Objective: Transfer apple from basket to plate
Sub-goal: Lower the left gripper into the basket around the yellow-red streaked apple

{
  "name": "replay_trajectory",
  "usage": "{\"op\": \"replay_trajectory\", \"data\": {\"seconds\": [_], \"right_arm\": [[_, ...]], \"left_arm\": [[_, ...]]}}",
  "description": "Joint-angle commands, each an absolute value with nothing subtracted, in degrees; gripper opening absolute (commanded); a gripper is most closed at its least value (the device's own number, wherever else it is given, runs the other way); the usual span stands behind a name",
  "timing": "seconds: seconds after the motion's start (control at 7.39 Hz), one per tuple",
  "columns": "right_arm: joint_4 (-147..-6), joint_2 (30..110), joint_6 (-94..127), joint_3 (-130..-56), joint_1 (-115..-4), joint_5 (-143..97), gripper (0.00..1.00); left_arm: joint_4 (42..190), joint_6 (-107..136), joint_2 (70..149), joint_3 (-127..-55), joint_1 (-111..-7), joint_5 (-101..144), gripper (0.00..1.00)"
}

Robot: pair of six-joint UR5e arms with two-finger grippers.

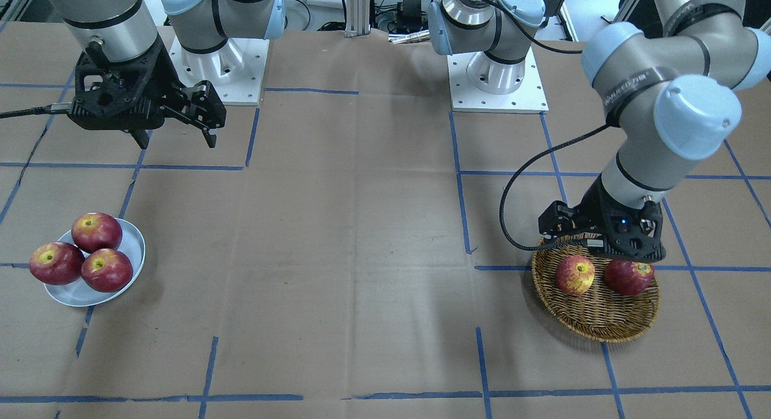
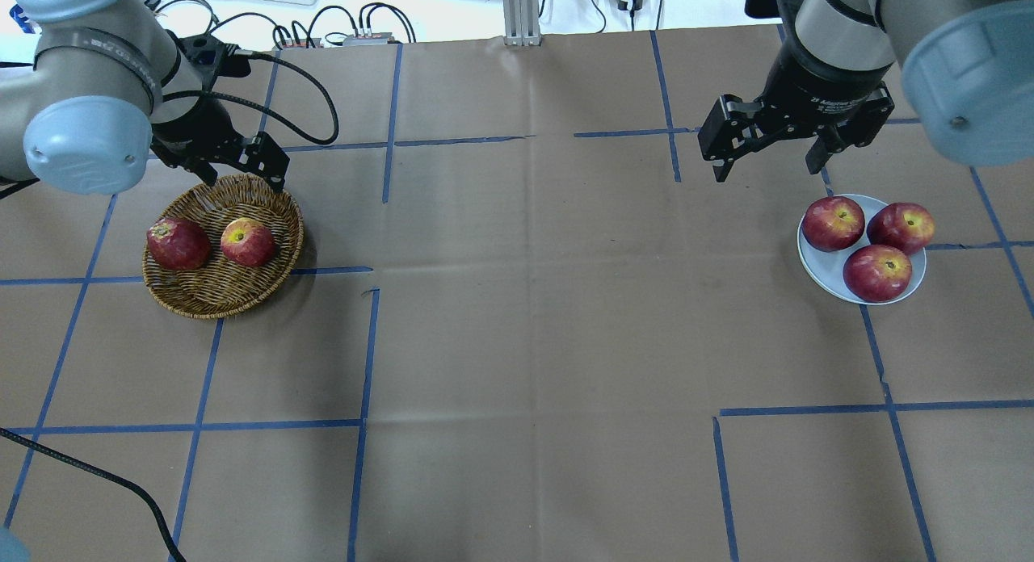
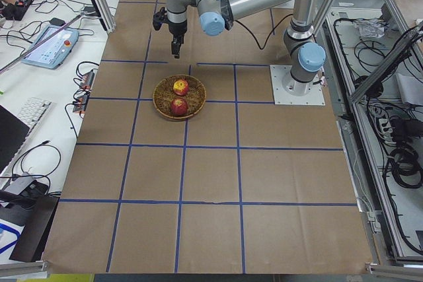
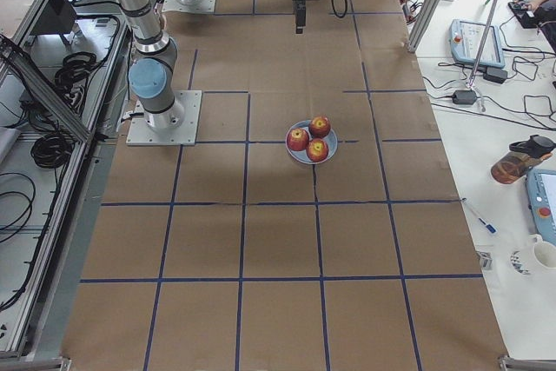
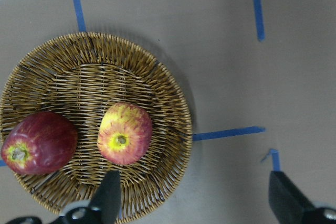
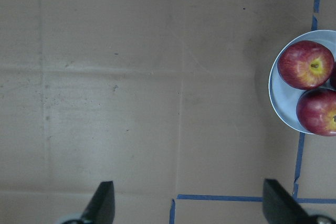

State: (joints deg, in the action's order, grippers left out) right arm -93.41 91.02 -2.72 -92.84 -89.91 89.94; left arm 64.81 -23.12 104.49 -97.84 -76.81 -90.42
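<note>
The apple (image 1: pixel 575 275), light red with yellow streaks, lies in the wicker basket (image 1: pixel 596 322) beside a dark red apple (image 1: pixel 628 277). It also shows in the overhead view (image 2: pixel 247 241) and the left wrist view (image 5: pixel 125 134). My left gripper (image 2: pixel 238 170) hovers open and empty above the basket's (image 2: pixel 210 299) robot-side rim. In the left wrist view it (image 5: pixel 194 203) is open, and the apple lies just off its left finger. The plate (image 2: pixel 820 263) holds three dark red apples. My right gripper (image 2: pixel 767 162) is open and empty, raised behind the plate (image 1: pixel 134 241).
The table is covered in brown paper with a grid of blue tape lines. The two arm bases (image 1: pixel 497 76) stand at the robot side. The plate's three apples (image 2: pixel 876 272) fill most of it.
</note>
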Motion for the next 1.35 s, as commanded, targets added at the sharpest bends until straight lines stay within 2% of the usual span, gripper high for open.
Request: {"op": "replay_trajectory", "data": {"seconds": [0.0, 0.27, 1.22], "right_arm": [[-93.34, 91.14, -2.72, -92.90, -89.91, 90.00, 1.00], [-93.34, 91.23, -2.72, -92.90, -89.91, 90.00, 1.00], [-93.34, 91.23, -2.72, -92.90, -89.91, 89.91, 1.00]], "left_arm": [[58.64, -28.65, 110.19, -99.23, -72.87, -88.43, 0.93], [58.00, -28.48, 113.98, -99.40, -72.34, -89.03, 0.98], [53.44, -28.74, 116.63, -102.74, -71.98, -89.12, 0.98]]}}
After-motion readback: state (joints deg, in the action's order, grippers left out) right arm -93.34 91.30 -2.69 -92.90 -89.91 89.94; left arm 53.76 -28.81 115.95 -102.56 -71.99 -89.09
